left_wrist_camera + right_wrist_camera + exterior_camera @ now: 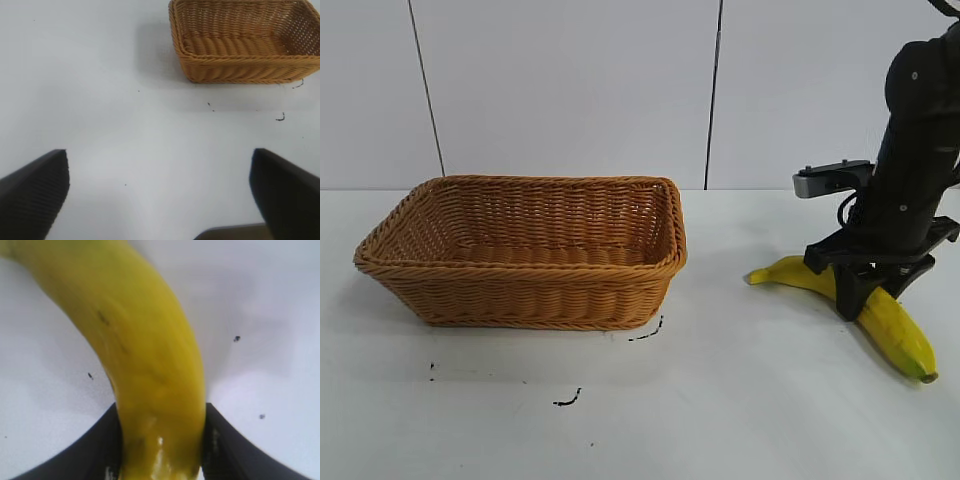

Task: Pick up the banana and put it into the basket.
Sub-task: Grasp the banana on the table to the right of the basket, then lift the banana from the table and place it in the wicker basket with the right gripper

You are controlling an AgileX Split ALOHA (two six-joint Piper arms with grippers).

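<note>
**Banana clamped near its middle, still low on the desk: watch the lift and the carry**

Exterior view: your right gripper (865,290) stands over the banana (895,330), jaws closed on the fruit about midway along its curve. One end sticks out toward the basket (520,250), the other, longer part runs away from it, and the banana looks to be resting on the desk (720,400) or barely off it. The basket sits well apart from the jaws, open and with nothing visible inside. My judgement: because the fruit is curved and smooth, it could swivel in the jaws once its weight comes off the desk, and a drooping end might then catch the braided rim on the way over.

Left wrist view: your left gripper (160,195) hangs above bare desk with its jaws wide apart, holding nothing, the basket far beyond them. It looks idle; leave it there, clear of the right arm's path.

Right wrist view: the banana fills the gap between the two dark fingers (100,445), both pressed against its sides. The grip looks snug, but squeezing harder risks bruising or splitting the peel, while too light a hold risks a slip during travel.
</note>
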